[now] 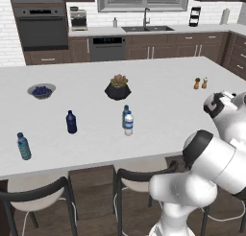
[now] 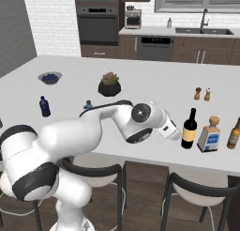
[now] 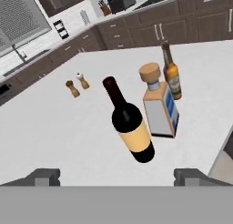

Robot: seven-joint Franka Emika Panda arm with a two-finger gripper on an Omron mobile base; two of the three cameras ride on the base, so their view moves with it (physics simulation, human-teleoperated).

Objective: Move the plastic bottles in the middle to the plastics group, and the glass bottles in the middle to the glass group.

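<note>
Wine bottle (image 3: pixel 129 127) standing by counter's (image 3: pixel 54 132) right edge beside glass grp, gripper (image 3: pixel 116 177) wide open & empty just short of it; next prob. fetching mid-counter plastic bottles (image 1: pixel 128 121).

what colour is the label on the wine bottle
The wine bottle has a plain pale yellow-tan label; the hand view shows it best.
</note>
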